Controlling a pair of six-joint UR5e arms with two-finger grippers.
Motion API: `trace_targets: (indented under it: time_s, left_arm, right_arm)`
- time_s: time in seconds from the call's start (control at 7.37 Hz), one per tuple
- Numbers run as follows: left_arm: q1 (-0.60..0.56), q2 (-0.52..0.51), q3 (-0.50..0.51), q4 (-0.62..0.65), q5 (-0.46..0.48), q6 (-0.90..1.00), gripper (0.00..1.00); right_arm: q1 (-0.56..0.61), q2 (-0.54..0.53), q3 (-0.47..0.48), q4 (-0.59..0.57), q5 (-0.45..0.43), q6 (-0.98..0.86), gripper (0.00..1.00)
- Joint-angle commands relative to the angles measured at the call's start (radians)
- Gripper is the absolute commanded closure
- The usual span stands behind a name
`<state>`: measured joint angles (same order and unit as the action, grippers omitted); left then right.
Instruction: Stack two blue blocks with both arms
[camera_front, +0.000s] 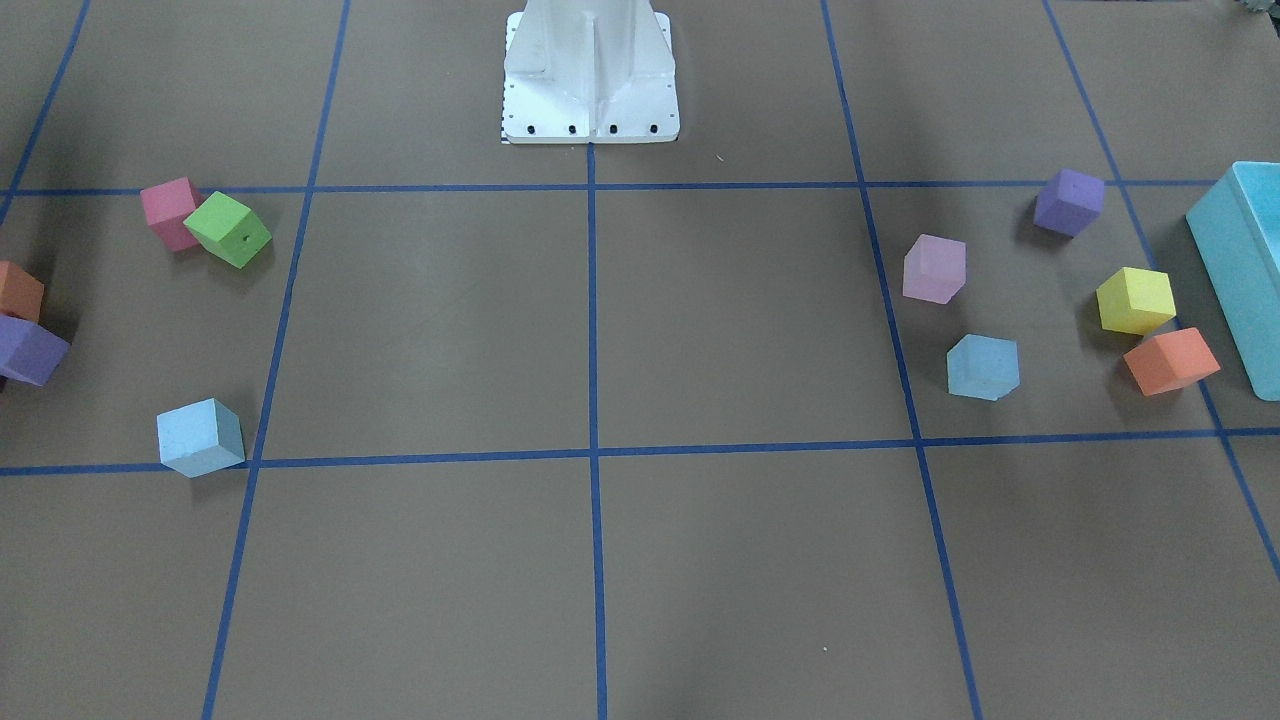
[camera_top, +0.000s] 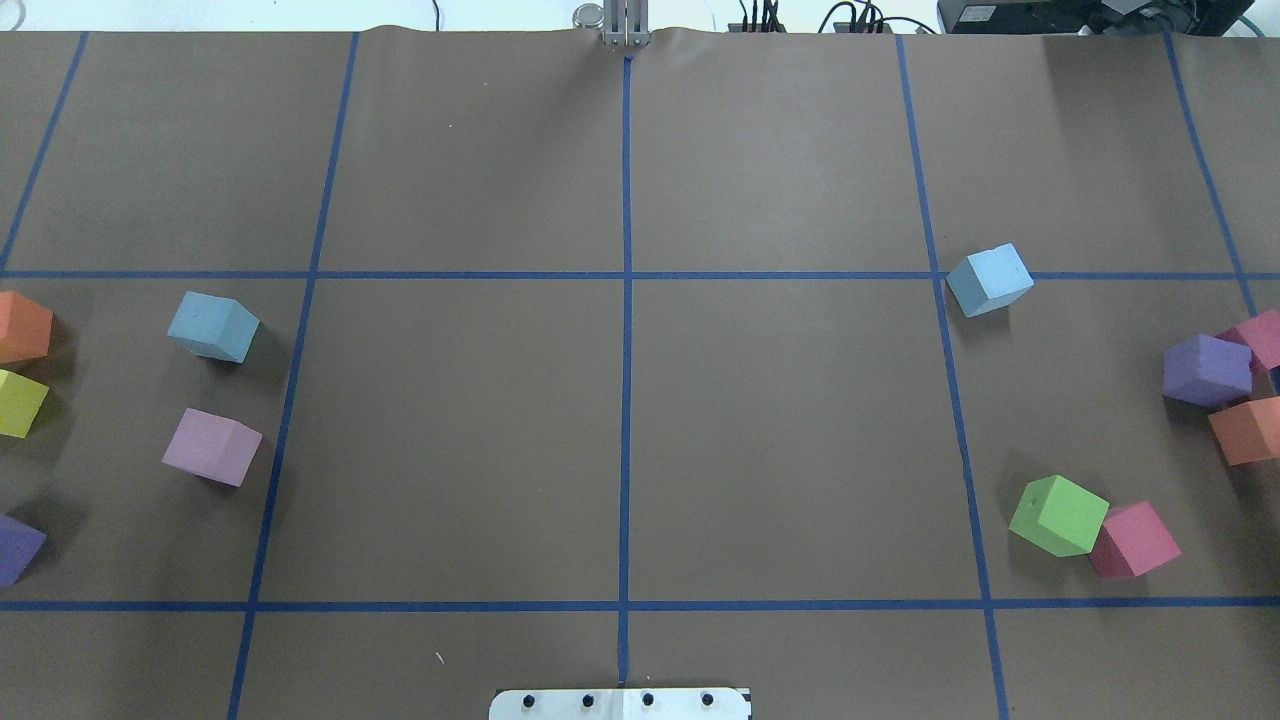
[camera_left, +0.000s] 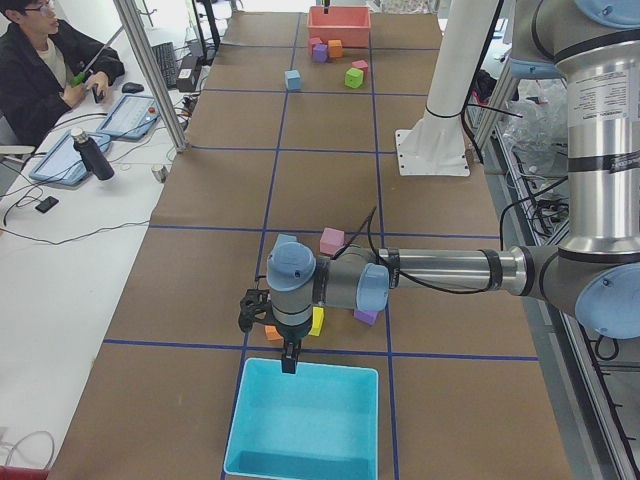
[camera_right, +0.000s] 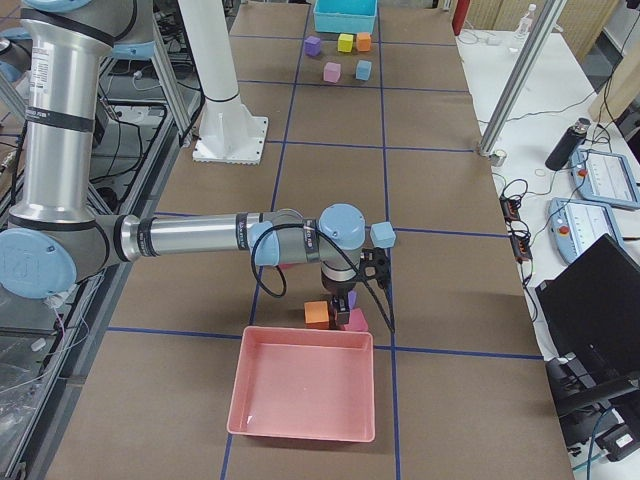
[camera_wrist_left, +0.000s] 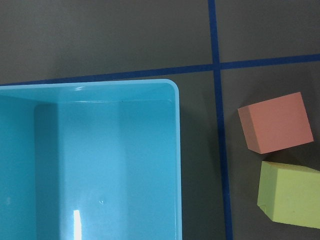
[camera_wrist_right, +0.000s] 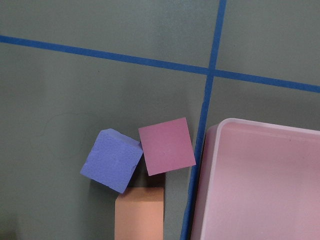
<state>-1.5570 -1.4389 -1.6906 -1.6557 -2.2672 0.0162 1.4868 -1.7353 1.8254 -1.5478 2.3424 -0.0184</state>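
One pale blue block (camera_top: 213, 327) lies on the left part of the table, next to a lilac cube; it also shows in the front view (camera_front: 983, 367). The other blue block (camera_top: 989, 280) lies on the right part, also in the front view (camera_front: 200, 437). Both lie apart and free. My left gripper (camera_left: 289, 362) shows only in the left side view, hanging over the far rim of the teal box. My right gripper (camera_right: 344, 312) shows only in the right side view, above cubes beside the pink tray. I cannot tell whether either is open.
The teal box (camera_front: 1225, 250) is at the table's left end, with orange (camera_wrist_left: 276, 122) and yellow (camera_wrist_left: 290, 194) cubes beside it. The pink tray (camera_right: 300, 428) is at the right end, by purple (camera_wrist_right: 112, 160), pink (camera_wrist_right: 166, 146) and orange cubes. A green cube (camera_top: 1058, 515) touches a pink one. A white pedestal (camera_front: 590, 70) stands centrally.
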Motion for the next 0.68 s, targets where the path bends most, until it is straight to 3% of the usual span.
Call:
trace_targets:
  time_s: [0.0, 0.27, 0.54]
  left_arm:
    - [0.0, 0.0, -0.001, -0.001, 0.0, 0.001, 0.02]
    - [0.0, -0.002, -0.001, -0.001, 0.0, -0.001, 0.02]
    - [0.0, -0.003, -0.001, -0.001, 0.0, -0.001, 0.02]
  right_arm:
    - [0.0, 0.002, 0.0, 0.0, 0.0, 0.0, 0.0]
    - [0.0, 0.019, 0.005, 0.003, 0.002, -0.005, 0.0]
    - [-0.023, 0.025, -0.026, 0.221, 0.005, 0.015, 0.0]
